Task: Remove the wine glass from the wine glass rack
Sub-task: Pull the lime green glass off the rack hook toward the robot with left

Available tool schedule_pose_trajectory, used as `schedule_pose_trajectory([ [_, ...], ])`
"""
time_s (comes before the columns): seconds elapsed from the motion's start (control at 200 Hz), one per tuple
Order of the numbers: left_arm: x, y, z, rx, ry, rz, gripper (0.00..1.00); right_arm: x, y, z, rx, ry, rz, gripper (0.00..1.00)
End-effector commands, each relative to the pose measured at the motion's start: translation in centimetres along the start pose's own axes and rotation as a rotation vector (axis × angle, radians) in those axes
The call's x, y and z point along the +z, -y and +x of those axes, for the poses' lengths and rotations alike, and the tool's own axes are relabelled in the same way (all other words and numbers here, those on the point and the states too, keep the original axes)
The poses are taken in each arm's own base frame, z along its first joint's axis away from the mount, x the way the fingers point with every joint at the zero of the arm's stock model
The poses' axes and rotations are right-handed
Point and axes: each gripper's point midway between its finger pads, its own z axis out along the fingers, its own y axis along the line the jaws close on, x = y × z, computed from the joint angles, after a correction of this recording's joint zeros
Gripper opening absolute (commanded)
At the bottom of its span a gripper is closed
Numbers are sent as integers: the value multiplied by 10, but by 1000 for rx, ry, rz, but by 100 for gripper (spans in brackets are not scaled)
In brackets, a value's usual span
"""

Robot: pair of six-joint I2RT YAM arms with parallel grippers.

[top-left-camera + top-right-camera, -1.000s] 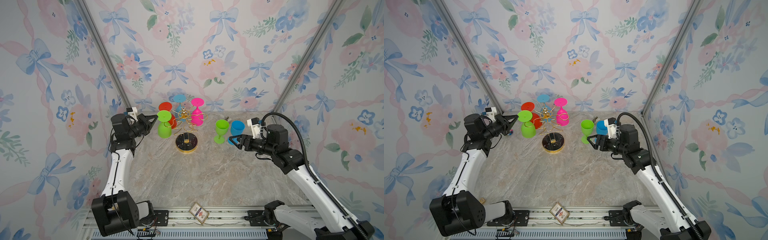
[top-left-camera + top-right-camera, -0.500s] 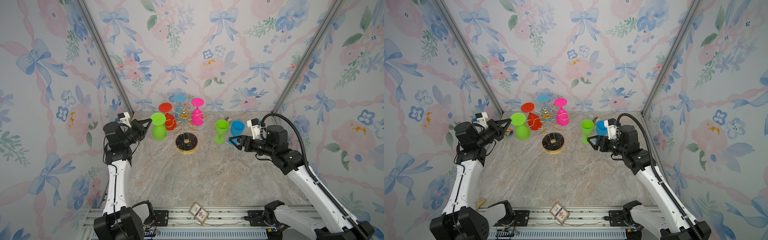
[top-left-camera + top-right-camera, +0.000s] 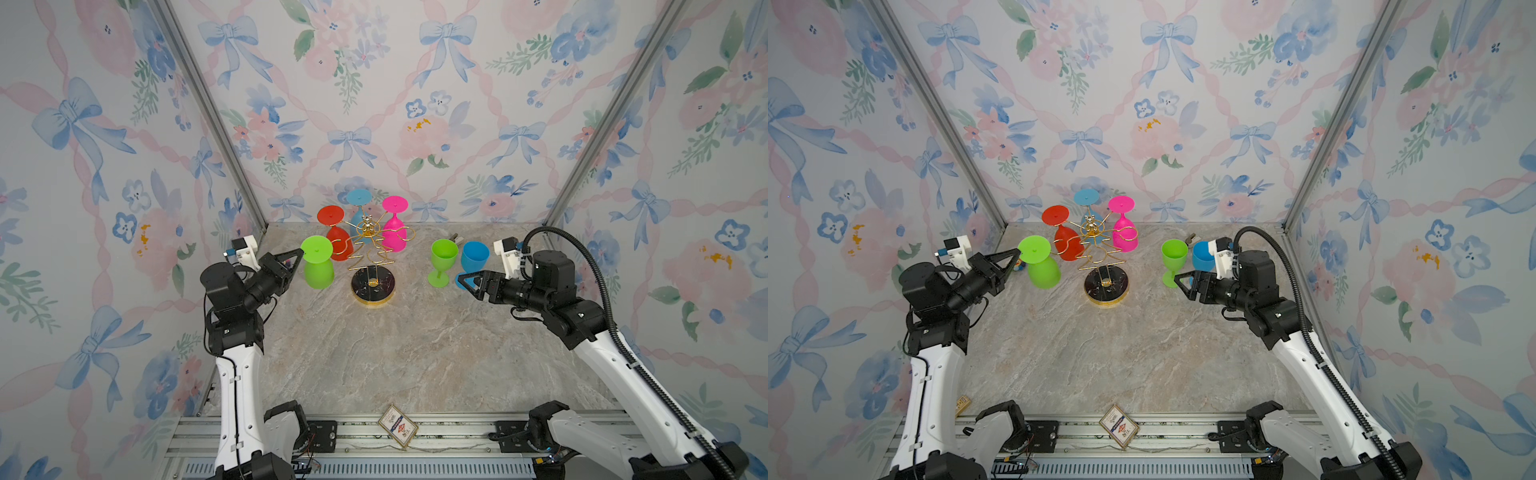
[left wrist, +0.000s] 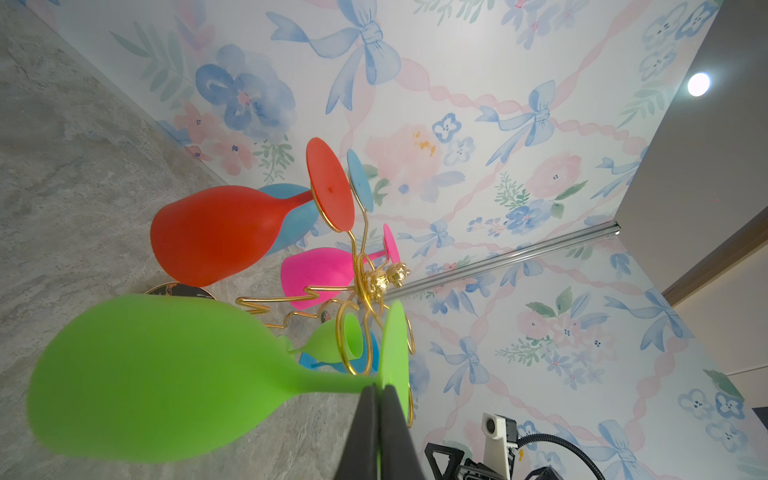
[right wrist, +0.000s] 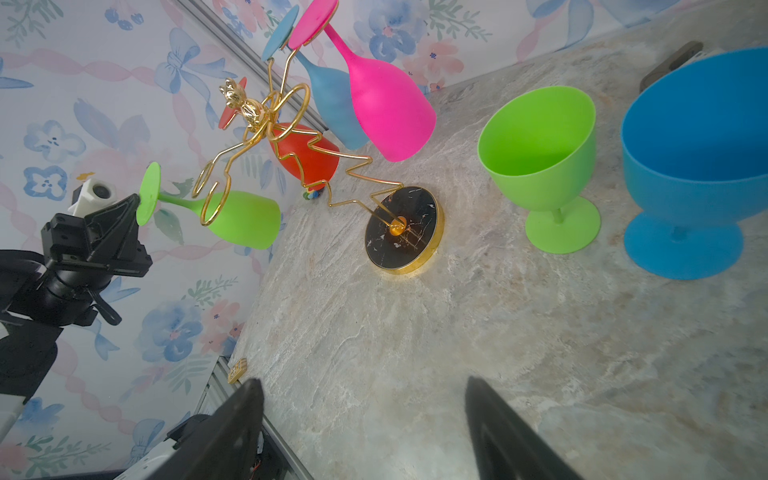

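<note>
My left fingers [image 3: 297,256] are pinched shut on the foot of the green glass [image 3: 318,270], holding it upside down just beside the rack [image 3: 371,254], toward the back-left corner of the surface [image 3: 395,353]. My right fingers [image 3: 465,283] stand open near the upright blue glass [image 3: 474,257] at the back right.

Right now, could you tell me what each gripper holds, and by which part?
Left gripper pinches inverted green wine glass by its foot rim; right gripper holds nothing.

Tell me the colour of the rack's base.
The base is black, gold-rimmed; clearest in right wrist view.
</note>
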Motion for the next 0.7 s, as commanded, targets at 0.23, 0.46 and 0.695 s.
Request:
schedule_pose_trajectory([
  [0.23, -8, -12, 34, -15, -68, 15, 0, 7, 3, -2, 22, -4, -4, 78],
  [0.46, 0, -8, 56, -26, -147, 39, 0, 9, 5, -3, 30, 0, 6, 79],
  [0.695, 13, -2, 85, -32, -255, 64, 0, 18, 10, -4, 65, 5, 6, 78],
])
